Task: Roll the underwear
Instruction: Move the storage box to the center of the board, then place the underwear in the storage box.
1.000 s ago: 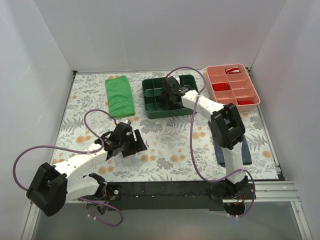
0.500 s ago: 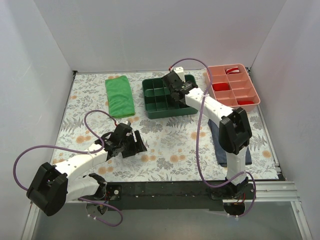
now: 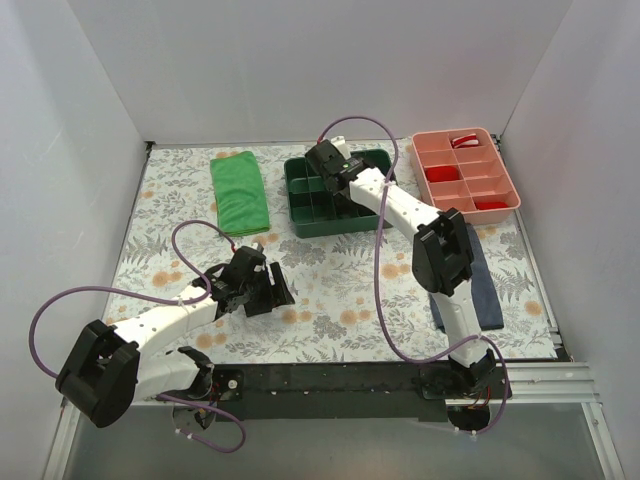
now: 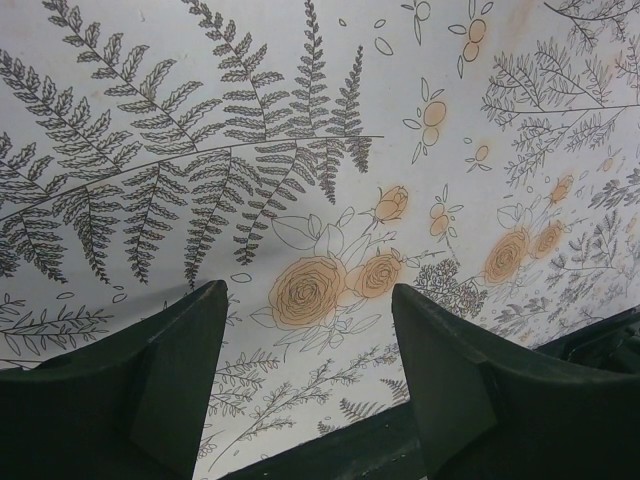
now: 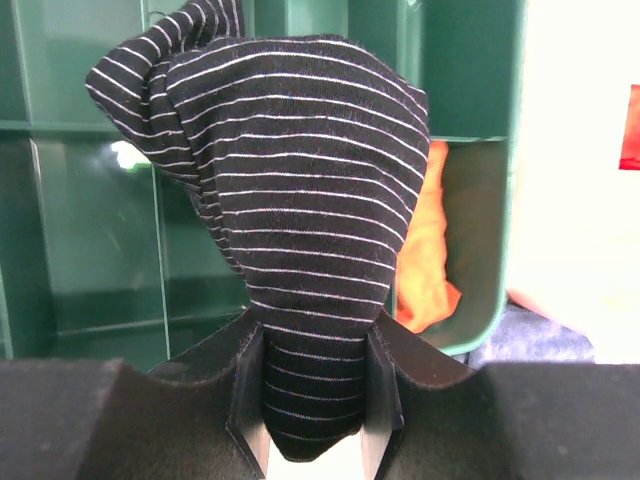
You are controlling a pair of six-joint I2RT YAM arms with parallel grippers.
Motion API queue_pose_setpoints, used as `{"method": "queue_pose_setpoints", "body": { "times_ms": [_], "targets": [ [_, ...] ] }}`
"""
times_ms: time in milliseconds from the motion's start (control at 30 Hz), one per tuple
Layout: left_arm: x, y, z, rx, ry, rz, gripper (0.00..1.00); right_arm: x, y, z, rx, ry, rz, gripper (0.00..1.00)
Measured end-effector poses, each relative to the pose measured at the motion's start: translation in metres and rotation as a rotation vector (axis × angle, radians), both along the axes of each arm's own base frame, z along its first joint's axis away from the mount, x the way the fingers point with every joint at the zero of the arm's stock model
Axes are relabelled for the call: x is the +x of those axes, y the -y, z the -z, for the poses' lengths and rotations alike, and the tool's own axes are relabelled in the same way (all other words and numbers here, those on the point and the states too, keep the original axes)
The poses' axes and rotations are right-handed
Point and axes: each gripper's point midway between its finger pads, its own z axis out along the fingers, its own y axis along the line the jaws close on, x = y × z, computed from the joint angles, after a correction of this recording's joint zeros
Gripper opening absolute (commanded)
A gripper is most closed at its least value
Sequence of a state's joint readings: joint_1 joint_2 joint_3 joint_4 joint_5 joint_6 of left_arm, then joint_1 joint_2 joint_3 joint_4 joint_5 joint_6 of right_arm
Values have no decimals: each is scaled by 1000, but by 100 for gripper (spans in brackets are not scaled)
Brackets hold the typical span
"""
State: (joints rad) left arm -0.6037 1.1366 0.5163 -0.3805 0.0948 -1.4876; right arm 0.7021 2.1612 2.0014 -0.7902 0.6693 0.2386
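Note:
The underwear [image 5: 300, 200] is a bunched roll of black fabric with fine pale stripes. My right gripper [image 5: 315, 370] is shut on its lower end, the fabric pinched between both fingers. It hangs over the compartments of the dark green tray [image 5: 470, 90]. In the top view the right gripper [image 3: 325, 160] is over the tray's [image 3: 300, 228] back left part, and its black body hides the roll. My left gripper [image 3: 268, 287] sits low over the floral table at the front left. Its fingers [image 4: 180, 370] stand open, with only the printed tablecloth between them.
An orange cloth [image 5: 425, 260] lies in one tray compartment. A bright green folded cloth [image 3: 238, 192] lies left of the tray. A pink divided tray [image 3: 507, 205] stands at the back right. A navy-blue folded garment [image 3: 487, 290] lies under the right arm. White walls enclose the table.
The right gripper has risen a little over the green tray with the underwear. The left arm has stayed still.

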Motion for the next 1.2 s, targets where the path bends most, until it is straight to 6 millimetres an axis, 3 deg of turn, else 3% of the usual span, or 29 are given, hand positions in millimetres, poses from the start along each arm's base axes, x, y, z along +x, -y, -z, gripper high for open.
{"method": "queue_pose_setpoints", "body": {
  "times_ms": [300, 500, 700, 967, 1200],
  "targets": [
    [-1, 0, 0, 0, -1, 4, 66, -16, 7, 40, -78, -113, 2, 1],
    [-3, -1, 3, 1, -9, 7, 66, -19, 5, 40, -73, -126, -4, 1],
    [-4, -1, 4, 1, -12, 10, 66, -11, -13, 32, -17, -129, -34, 1],
    [-5, 0, 4, -3, -16, 16, 66, -15, -20, 67, -11, -211, -43, 1],
    [-5, 1, 4, -8, -14, 18, 66, -14, -23, 74, 65, -222, -18, 1]
  ]
}}
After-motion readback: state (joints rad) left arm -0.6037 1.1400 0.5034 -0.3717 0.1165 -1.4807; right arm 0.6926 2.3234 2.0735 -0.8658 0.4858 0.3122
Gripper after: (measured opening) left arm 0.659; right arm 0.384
